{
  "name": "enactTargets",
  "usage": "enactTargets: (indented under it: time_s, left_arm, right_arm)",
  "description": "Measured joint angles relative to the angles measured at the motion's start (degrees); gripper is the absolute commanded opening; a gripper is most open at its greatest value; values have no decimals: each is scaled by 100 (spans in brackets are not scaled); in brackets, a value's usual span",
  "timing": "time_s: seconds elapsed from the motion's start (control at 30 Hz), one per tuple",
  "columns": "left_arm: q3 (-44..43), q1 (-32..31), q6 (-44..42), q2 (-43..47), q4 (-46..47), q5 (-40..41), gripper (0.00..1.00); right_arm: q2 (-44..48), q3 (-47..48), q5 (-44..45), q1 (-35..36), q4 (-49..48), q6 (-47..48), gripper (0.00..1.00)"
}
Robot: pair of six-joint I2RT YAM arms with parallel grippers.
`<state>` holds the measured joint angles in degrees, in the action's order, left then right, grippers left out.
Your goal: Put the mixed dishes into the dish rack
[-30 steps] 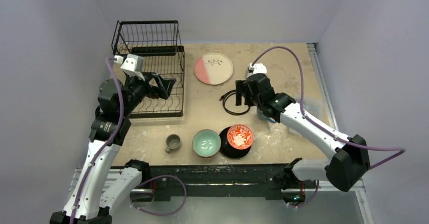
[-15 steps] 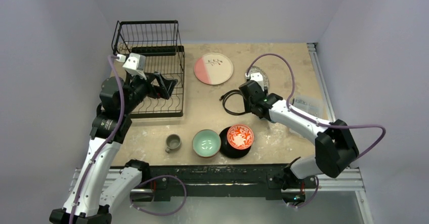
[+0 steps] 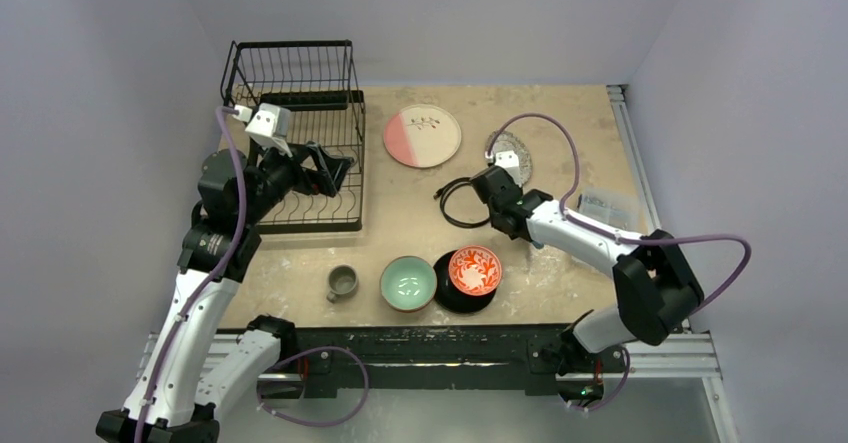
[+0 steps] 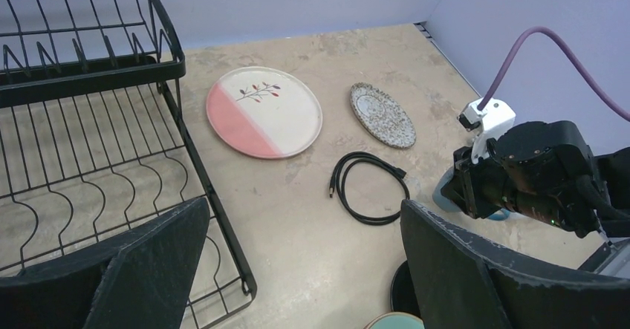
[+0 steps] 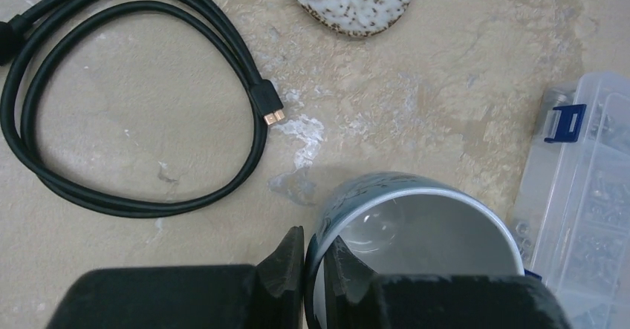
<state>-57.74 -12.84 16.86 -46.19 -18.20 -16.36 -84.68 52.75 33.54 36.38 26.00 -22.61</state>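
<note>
Left gripper [image 3: 338, 171] hovers over the black wire dish rack [image 3: 300, 93] in the far-left corner. Along the near edge sit one small grey cup [image 3: 343, 282] and two glossy bowls, the mint-green bowl [image 3: 408, 282] and the red-patterned bowl [image 3: 474, 270], the latter on a black plate [image 3: 448, 298]. Left wrist: jaws wide, empty; two plates lie flat, the pink-and-white large plate [image 4: 264, 111] and the speckled grey small plate [image 4: 382, 114]. Right wrist: the right gripper [image 5: 310, 251], nearly closed, pinches the smooth rim of the mug [image 5: 416, 232] toward the right edge.
</note>
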Motion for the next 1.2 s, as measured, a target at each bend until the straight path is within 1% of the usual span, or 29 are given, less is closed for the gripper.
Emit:
enactTargets:
  time_s: [0.07,0.13,0.2,0.3,0.43,0.53,0.6,0.67,0.7,0.73,0.77,0.83,0.9,0.97,1.03,1.2]
  left_arm:
    - [-2,-7,0,-4,-4,-7,100]
    - [-2,-15,0,-13,-17,-13,100]
    - [-17,-46,0,-52,-35,-31,100]
    - [-61,-70,9,-157,-42,-114,100]
    - [-101,-74,55,-302,-57,-275,100]
    - [-138,-79,157,-463,-50,-479,100]
    - [-164,-81,238,-601,-46,-656,100]
    - [-166,-109,319,-699,-26,-811,100]
    - [-166,-129,358,-745,-28,-909,100]
    - [-168,-162,382,-787,-28,-1003,100]
    - [-177,-192,411,-820,-31,-1091,100]
    - [-219,-267,457,-885,-26,-1287,100]
    - [-264,-326,479,-933,-20,-1453,100]
    - [-295,-387,514,-977,37,-1622,100]
    - [-308,-446,560,-1029,96,-1768,99]
    - [-313,-540,809,-1220,190,-1963,94]
  right_arm:
    - [118,-98,-4,-2,-68,-55,0]
    - [474,-282,-17,-2,-140,-109,0]
    - [1117,-529,-76,-2,-245,-173,0]
    - [2448,-914,-238,-4,-590,-302,0]
    - [4046,-1294,-758,-63,-1353,-879,0]
    - [4496,-1362,-1333,-199,-1952,-1624,0]
    - [4483,-1473,-1908,-367,-2494,-2240,0]
    - [4376,-1816,-2616,-566,-3344,-2964,0]
    - [4253,-2096,-2964,-664,-3958,-3451,0]
    - [4057,-2481,-3331,-743,-4806,-4022,0]
    - [3847,-2756,-3512,-785,-5447,-4454,0]
    - [3112,-3252,-3910,-833,-6854,-5442,0]
    - [2304,-3407,-4183,-831,-7807,-6144,0]
    - [1644,-3392,-4317,-743,-8655,-6658,0]
    - [1261,-3287,-4336,-551,-9296,-6996,0]
    - [907,-2710,-4321,-129,-10301,-7335,0]
